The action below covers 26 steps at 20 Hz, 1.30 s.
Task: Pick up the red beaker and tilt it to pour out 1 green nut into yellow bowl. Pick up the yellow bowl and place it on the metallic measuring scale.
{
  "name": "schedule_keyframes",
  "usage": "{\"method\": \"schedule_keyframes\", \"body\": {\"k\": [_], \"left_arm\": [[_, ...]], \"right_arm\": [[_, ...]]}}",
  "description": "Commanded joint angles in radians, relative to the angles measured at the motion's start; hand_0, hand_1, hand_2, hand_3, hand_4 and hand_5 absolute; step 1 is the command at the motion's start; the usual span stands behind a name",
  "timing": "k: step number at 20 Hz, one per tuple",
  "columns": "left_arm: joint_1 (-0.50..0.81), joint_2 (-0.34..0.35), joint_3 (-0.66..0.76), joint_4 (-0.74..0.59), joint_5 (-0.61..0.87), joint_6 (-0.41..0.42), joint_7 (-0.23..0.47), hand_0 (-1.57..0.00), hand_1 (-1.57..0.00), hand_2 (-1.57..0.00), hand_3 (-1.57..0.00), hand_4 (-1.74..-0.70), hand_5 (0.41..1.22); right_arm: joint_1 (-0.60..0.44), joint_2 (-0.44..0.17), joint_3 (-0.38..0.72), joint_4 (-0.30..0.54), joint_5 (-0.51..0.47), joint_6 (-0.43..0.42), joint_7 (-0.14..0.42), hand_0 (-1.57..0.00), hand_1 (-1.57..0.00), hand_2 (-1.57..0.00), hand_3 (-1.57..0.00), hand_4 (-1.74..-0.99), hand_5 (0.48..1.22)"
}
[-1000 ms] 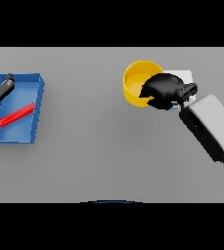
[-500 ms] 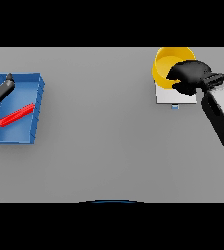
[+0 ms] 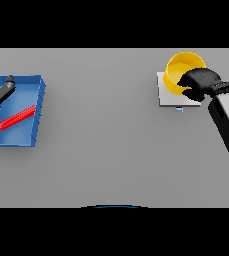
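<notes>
Overhead, from the head view, the right hand [image 3: 200, 83] was curled round the near rim of the yellow bowl [image 3: 178, 72], which sat over the metallic measuring scale [image 3: 167, 96] at the table's far right. Far left, the left hand [image 3: 3, 91] hovered over a blue tray [image 3: 36, 107] with fingers straight, beside the red beaker [image 3: 17, 117] lying flat inside.

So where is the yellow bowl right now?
In the head view, far right: the yellow bowl is over the measuring scale, with the right hand curled on its rim.
</notes>
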Motion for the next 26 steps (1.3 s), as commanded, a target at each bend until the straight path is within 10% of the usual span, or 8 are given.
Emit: {"method": "schedule_keyframes", "body": {"k": [1, 6, 9, 16, 26], "left_arm": [[0.000, 0.004, 0.000, -0.003, -0.002, -0.002, 0.003, 0.00, 0.00, 0.00, 0.00, -0.73, 0.675], [-0.005, 0.001, -0.007, 0.002, -0.013, 0.004, 0.008, 0.00, 0.00, 0.00, 0.00, -0.72, 0.668], [-0.013, 0.000, -0.010, 0.022, -0.016, 0.001, 0.003, 0.00, 0.00, 0.00, 0.00, -0.72, 0.671], [-0.023, 0.002, -0.002, 0.025, -0.007, -0.001, -0.001, 0.00, 0.00, 0.00, 0.00, -0.72, 0.663], [-0.024, -0.005, -0.012, 0.028, -0.025, 0.012, 0.011, 0.00, 0.00, 0.00, 0.00, -0.72, 0.664]], "right_arm": [[0.006, -0.004, -0.006, 0.010, -0.007, -0.008, -0.022, -1.57, -1.57, -1.36, -1.34, -1.741, 1.221], [0.004, 0.008, -0.015, 0.041, -0.019, -0.019, -0.035, -1.46, -1.57, -1.34, -1.45, -1.741, 1.221], [-0.001, 0.013, -0.017, 0.044, -0.028, -0.009, -0.037, -1.49, -1.48, -1.45, -1.10, -1.737, 1.221], [-0.034, 0.019, 0.017, 0.073, 0.016, 0.014, -0.027, -0.41, -0.36, -0.46, -0.55, -1.567, 0.929], [-0.032, 0.015, 0.008, 0.091, 0.005, 0.008, -0.069, -0.04, -0.04, -0.05, -0.22, -1.509, 0.774]]}}
